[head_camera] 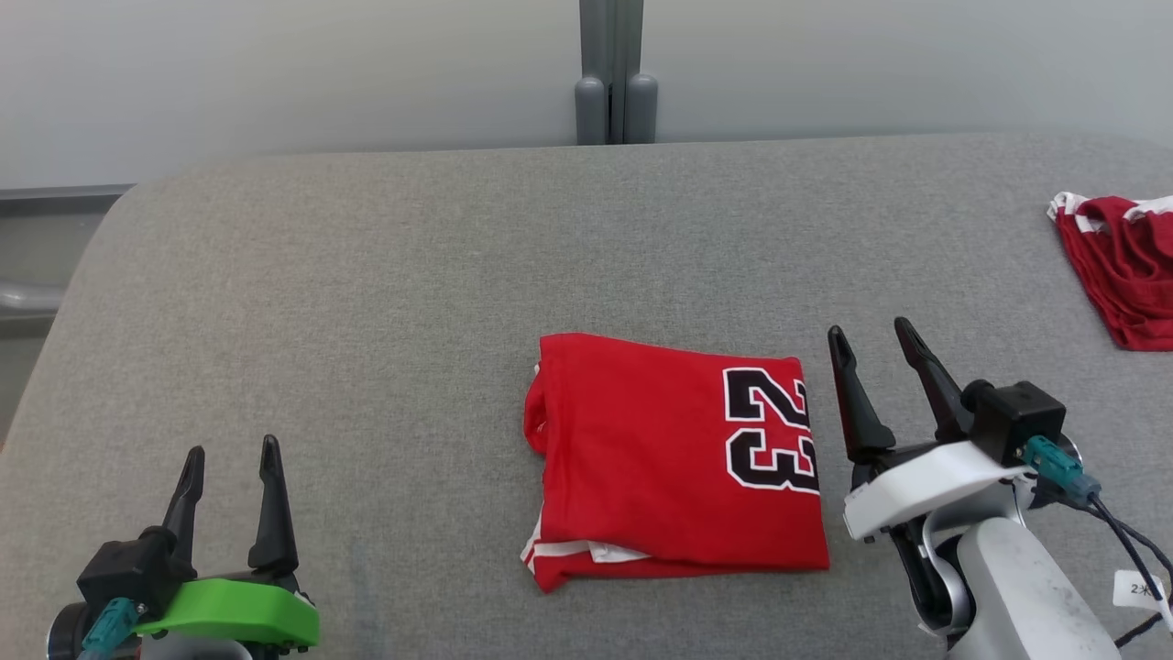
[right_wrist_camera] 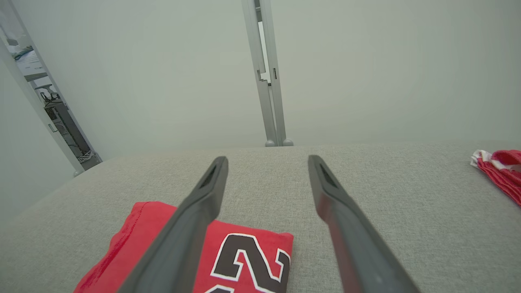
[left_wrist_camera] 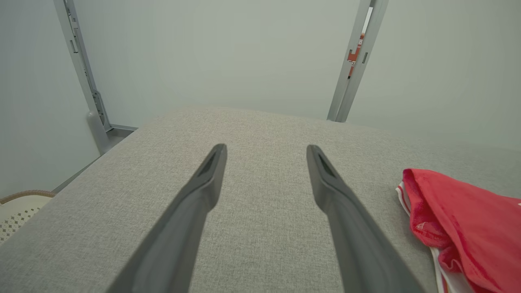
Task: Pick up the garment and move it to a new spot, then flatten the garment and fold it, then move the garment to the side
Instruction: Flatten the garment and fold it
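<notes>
Near the middle of the grey bench [head_camera: 367, 321] lies the red garment [head_camera: 674, 458], folded into a rectangle, its number 23 toward my right. It looks light, soft and limp, so I would pinch through all layers at an edge. My right pincer [head_camera: 869, 327] stands open and empty just beside it. My left pincer [head_camera: 231, 445], also open, sits well apart. Another red cloth [head_camera: 1123, 266] lies far right.

Soft, even, bright light; no glare.
The head view is sharp, with a faint shadow under the garment [head_camera: 669, 458] on the grey tabletop [head_camera: 367, 321]. In the wrist views, wide-angle distortion tilts the posts [left_wrist_camera: 79, 61] outward, and the dark fingers [left_wrist_camera: 183, 228] blur near the bottom edge.
</notes>
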`<state>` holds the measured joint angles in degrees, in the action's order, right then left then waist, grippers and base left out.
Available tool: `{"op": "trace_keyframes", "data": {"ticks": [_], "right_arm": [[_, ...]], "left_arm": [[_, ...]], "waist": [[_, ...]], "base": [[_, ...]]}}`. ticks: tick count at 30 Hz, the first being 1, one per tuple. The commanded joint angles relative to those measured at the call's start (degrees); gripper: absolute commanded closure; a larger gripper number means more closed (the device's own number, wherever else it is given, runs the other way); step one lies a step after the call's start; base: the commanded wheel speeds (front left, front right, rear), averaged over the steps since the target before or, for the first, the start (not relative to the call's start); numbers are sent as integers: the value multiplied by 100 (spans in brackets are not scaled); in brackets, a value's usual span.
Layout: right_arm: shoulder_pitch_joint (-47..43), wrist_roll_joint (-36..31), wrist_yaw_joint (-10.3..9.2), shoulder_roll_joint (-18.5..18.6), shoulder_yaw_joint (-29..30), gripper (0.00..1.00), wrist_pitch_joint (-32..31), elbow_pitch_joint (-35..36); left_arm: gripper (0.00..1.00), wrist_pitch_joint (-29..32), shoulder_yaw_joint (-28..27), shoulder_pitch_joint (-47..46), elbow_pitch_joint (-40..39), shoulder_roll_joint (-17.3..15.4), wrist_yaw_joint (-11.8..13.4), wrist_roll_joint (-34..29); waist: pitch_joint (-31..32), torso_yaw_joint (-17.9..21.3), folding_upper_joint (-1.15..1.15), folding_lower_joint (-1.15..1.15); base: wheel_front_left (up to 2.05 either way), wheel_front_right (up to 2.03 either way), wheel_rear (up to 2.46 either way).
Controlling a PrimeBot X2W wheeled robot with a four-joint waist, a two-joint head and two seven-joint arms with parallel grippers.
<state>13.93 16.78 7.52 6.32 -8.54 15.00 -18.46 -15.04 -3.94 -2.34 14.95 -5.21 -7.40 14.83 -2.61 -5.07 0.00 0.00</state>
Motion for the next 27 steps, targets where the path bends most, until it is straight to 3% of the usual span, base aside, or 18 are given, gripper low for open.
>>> {"op": "trace_keyframes", "data": {"ticks": [1, 17, 27], "right_arm": [[-172, -50, -9, 29, 35, 0, 22, 100], [-1335, -197, -9, -220, 549, 0, 22, 754], [-1508, -247, -9, -274, 669, 0, 22, 824]], "left_arm": [[0, -15, -28, 103, -18, -38, -15, -37], [0, -15, -43, 253, 6, -33, 10, -299], [0, -15, 4, 286, 9, -85, 23, -366]], "waist": [[94, 108, 0, 0], [395, 233, 0, 0], [445, 172, 0, 0]], "base": [[0, 0, 0], [0, 0, 0], [0, 0, 0]]}}
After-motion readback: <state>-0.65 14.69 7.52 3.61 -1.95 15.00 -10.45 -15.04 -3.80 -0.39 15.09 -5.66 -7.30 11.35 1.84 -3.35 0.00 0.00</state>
